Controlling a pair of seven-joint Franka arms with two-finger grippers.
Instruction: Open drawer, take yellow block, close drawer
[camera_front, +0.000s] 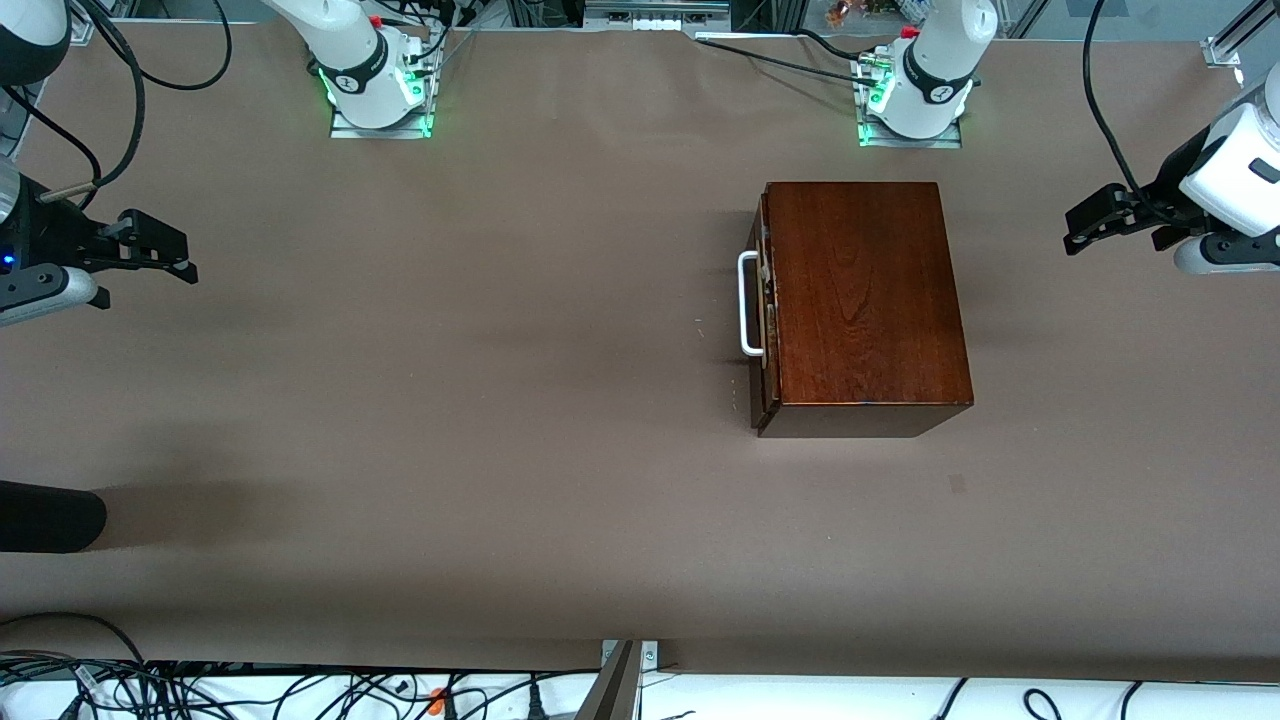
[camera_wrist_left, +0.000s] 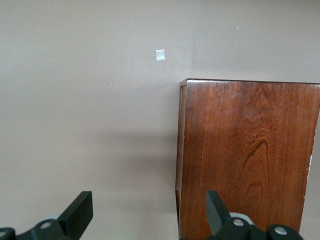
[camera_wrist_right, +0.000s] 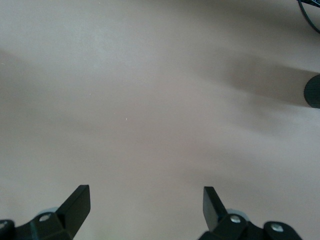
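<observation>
Drawer (camera_front: 764, 305) sits pushed into the wooden box (camera_front: 862, 295) on the table (camera_front: 500, 400), its white handle (camera_front: 747, 304) facing the right arm's end. Left gripper (camera_front: 1085, 225) and right gripper (camera_front: 170, 250) hang empty at their own ends of the table, fingers spread wide.

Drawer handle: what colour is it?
White; the handle shows best in the front view, against the dark drawer front.
</observation>
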